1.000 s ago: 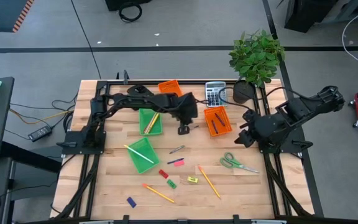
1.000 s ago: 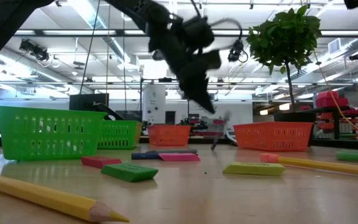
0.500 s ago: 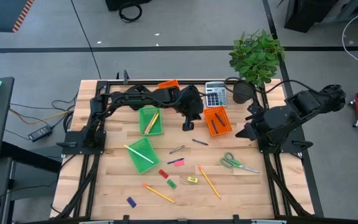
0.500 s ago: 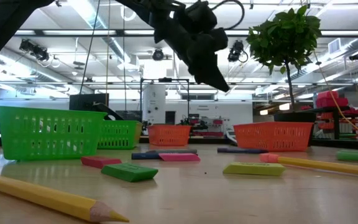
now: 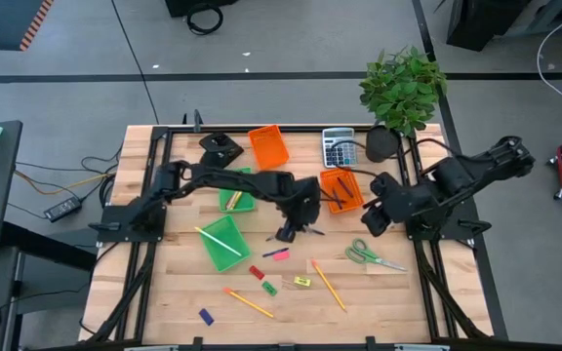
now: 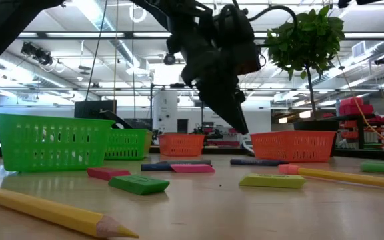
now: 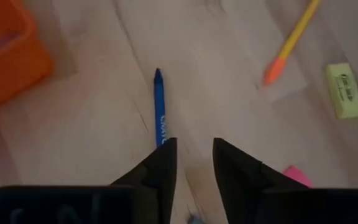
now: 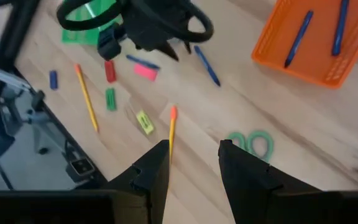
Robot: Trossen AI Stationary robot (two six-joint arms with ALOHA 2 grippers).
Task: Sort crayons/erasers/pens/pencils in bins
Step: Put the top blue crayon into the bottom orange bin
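Wooden bench (image 5: pixel 179 292) mid-sort: the left hand (image 7: pixel 191 163), slightly open and empty, hovers over a blue crayon (image 7: pixel 160 107) lying left of the orange bin (image 5: pixel 341 189), and closing off-centre could roll it away; right hand (image 8: pixel 191 163) waits open.

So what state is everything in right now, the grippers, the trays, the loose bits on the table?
left gripper: open, empty, low over the table beside the blue crayon
right gripper: open, empty, raised at the table's right
orange bin: holds pens
far orange bin: looks empty
green bins: a pencil in each
blue crayon: loose on the table
scissors: lying flat
erasers: loose, unsorted
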